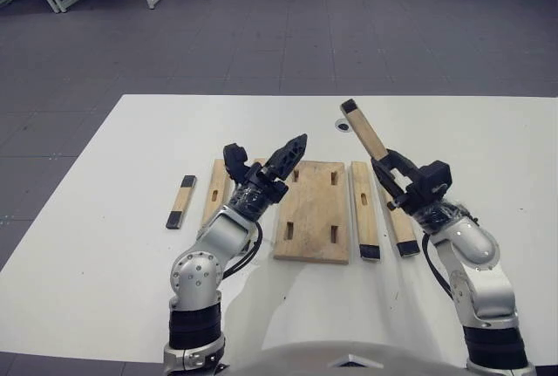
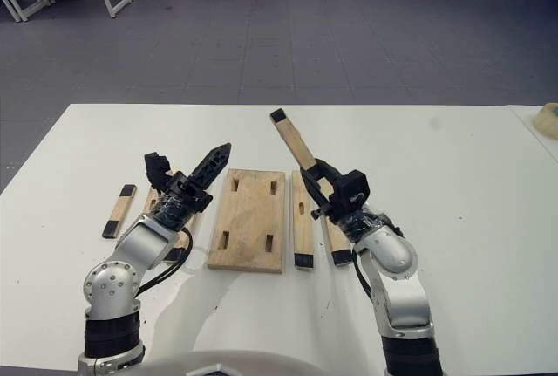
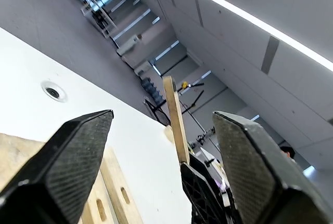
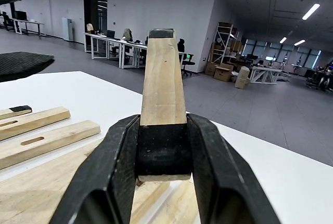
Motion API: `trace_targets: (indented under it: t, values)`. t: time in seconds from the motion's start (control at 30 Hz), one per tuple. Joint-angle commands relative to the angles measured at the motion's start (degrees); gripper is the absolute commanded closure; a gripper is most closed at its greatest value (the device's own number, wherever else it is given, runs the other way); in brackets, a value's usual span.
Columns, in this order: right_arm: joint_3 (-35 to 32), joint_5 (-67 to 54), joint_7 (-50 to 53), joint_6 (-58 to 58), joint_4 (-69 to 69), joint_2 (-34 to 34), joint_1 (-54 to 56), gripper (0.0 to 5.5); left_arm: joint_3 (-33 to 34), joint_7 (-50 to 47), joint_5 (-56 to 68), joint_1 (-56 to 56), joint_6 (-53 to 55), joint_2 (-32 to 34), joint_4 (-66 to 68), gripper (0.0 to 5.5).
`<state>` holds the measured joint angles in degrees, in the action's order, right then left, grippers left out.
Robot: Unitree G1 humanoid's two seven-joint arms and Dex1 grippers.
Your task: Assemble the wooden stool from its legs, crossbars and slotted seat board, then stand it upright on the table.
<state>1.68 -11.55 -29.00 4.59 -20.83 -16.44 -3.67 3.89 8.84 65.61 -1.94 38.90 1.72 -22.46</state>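
Clamping a tilted crossbar (image 1: 366, 132), right fingers (image 4: 114, 167); left fingers (image 3: 73, 151) wide beside seat board (image 1: 314, 210).

Your 2 head eyes look forward and down from above the arms. They take in the white table (image 1: 87, 219) from its near edge to the far edge at 12 o'clock, with floor beyond. Both share the seat board (image 1: 312, 210) near centre, offset sideways between them. Your left wrist camera sits close behind the left gripper (image 1: 267, 147), facing about 2 o'clock, low over the table and tilted up to the ceiling. Your right wrist camera sits very near the right gripper (image 4: 162, 125), facing about 11 o'clock along the crossbar (image 4: 162, 73) it holds. All 4 views share that crossbar.
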Motion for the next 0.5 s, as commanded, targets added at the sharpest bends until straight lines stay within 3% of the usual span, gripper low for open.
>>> trace_targets:
  t: [0.03,0.5]
  values:
    - [3.1,-0.4,-2.1,-2.1,-2.1,-0.5,-1.6,4.2,-2.3,1.2,-0.8,-1.0,1.0,0.2,-0.4,1.98]
    - [8.5,0.3,-8.1,-2.9,-2.1,-5.1,-3.5,4.2,-1.7,0.7,-1.7,-3.4,0.6,-1.0,2.2,1.98]
